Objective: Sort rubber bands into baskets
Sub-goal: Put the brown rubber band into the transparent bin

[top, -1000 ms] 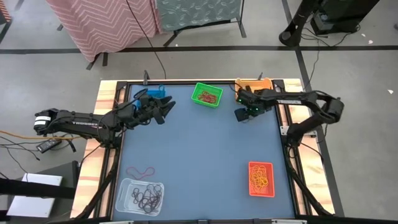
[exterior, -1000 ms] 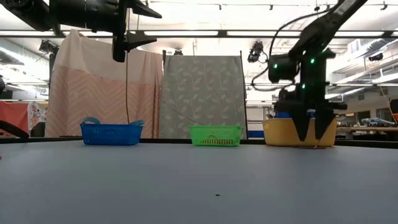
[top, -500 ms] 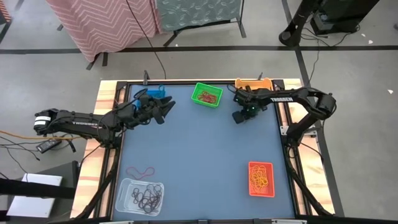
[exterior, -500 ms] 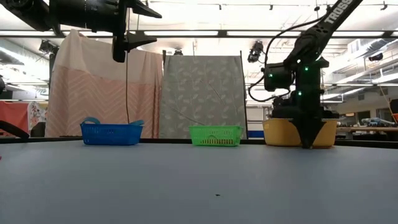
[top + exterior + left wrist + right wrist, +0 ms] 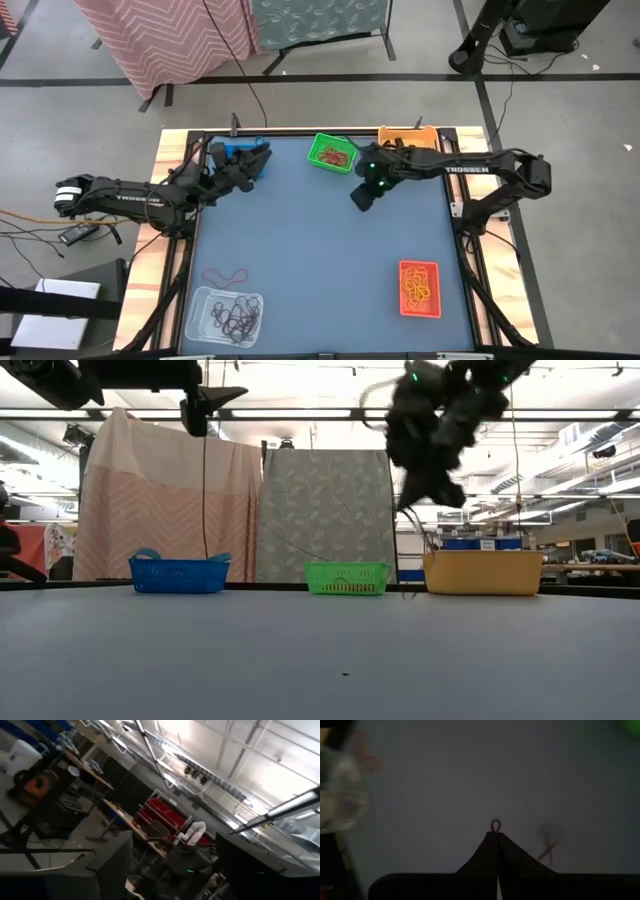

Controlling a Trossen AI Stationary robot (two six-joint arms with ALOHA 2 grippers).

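Observation:
Five baskets stand on the blue table: blue [image 5: 240,150], green [image 5: 333,153] and yellow-orange [image 5: 408,135] along the far edge, red-orange [image 5: 420,288] near right, clear white [image 5: 225,315] near left. The green, red-orange and clear ones show rubber bands inside. My right gripper [image 5: 362,197] hangs above the table's middle right, in front of the green basket, shut on a dark reddish rubber band [image 5: 495,825]. My left gripper [image 5: 205,405] stands open, high over the blue basket, tipped upward. A red band [image 5: 227,275] lies loose on the table beside the clear basket. My right gripper pinches the rubber band between its two fingertips [image 5: 490,842]. Only a small looped end [image 5: 495,824] sticks out past the tips; another part shows beside the right finger. The fingers slant downward, and the band is lifted clear of the table.
The table's middle [image 5: 300,230] is bare blue mat. A raised dark frame [image 5: 192,240] borders the table. Curtains and stands fill the room behind the far edge.
My right gripper has shut on a band on the table in front of the yellow-orange basket, then risen and swung toward the table's left, to in front of the green basket, turning as it went. My left gripper has tipped upward over the blue basket.

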